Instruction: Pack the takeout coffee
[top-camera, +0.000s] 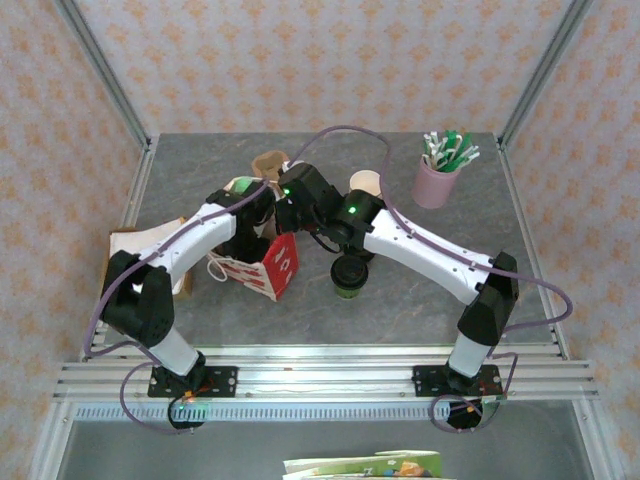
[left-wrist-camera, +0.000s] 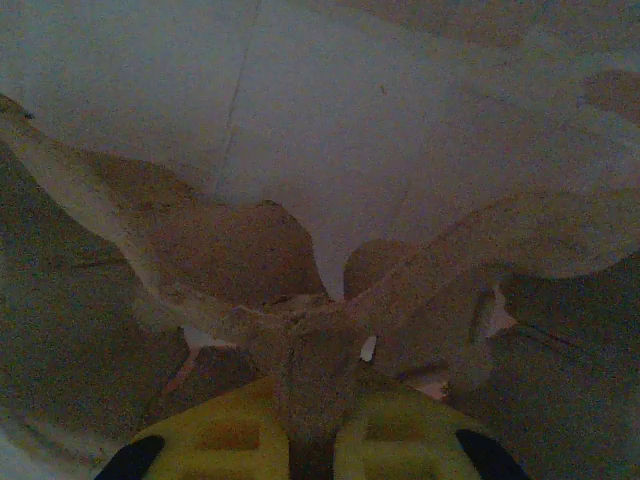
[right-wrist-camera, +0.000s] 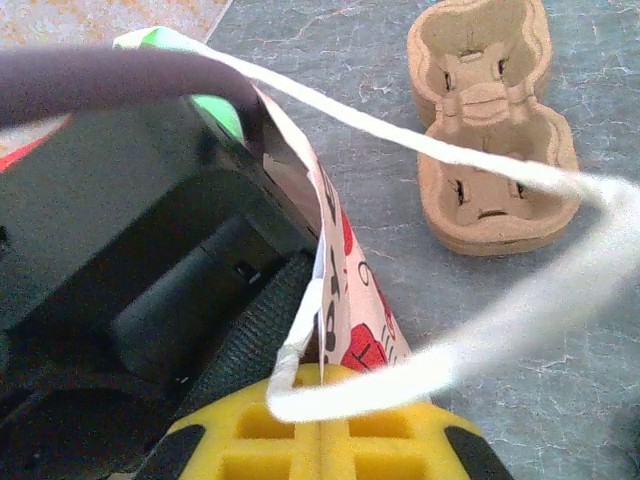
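The takeout coffee (top-camera: 349, 275), a green cup with a black lid, stands on the table just right of the red-and-white paper bag (top-camera: 280, 266), under my right forearm. My right gripper (right-wrist-camera: 320, 385) is shut on the bag's upper edge (right-wrist-camera: 352, 290), and the white handle (right-wrist-camera: 480, 330) loops across its fingers. My left gripper (left-wrist-camera: 312, 405) is down inside the dim bag, shut on the middle ridge of a brown pulp cup carrier (left-wrist-camera: 300, 340). The bag's pale inner wall (left-wrist-camera: 350, 120) lies beyond it.
A second brown cup carrier (right-wrist-camera: 490, 130) lies on the grey table behind the bag (top-camera: 270, 162). A lidless cup (top-camera: 365, 183) and a pink holder of straws (top-camera: 437, 180) stand at the back right. Flat brown paper (top-camera: 130, 245) lies at the left edge.
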